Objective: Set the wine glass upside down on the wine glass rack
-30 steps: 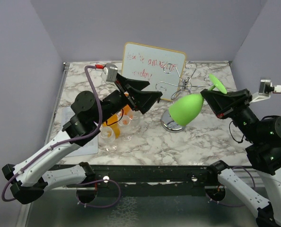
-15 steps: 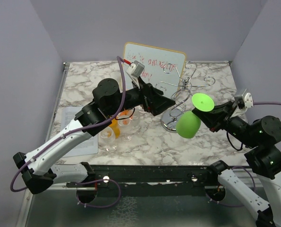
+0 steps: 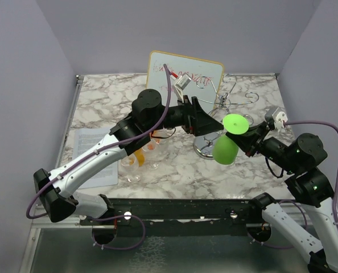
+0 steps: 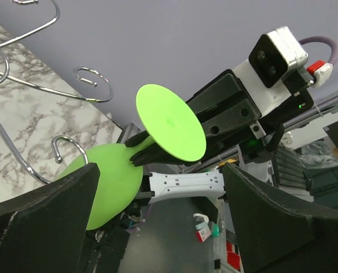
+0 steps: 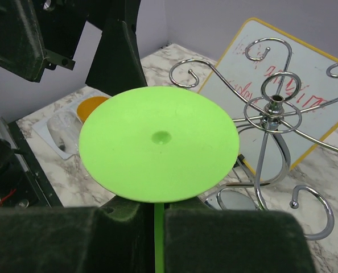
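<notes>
Right claw (image 3: 241,138) was clamped on the stem of the green wine glass (image 3: 228,149), foot up and bowl hanging down, so it was flipped the way the wine glass rack (image 3: 222,101) wants it. Left claw (image 3: 213,122) was spread wide with nothing in it, hovering at about 10 o'clock of the glass, my guess to take over the glass. The glass hung in the air around 5 o'clock of the rack's post, not hooked on an arm yet.
</notes>
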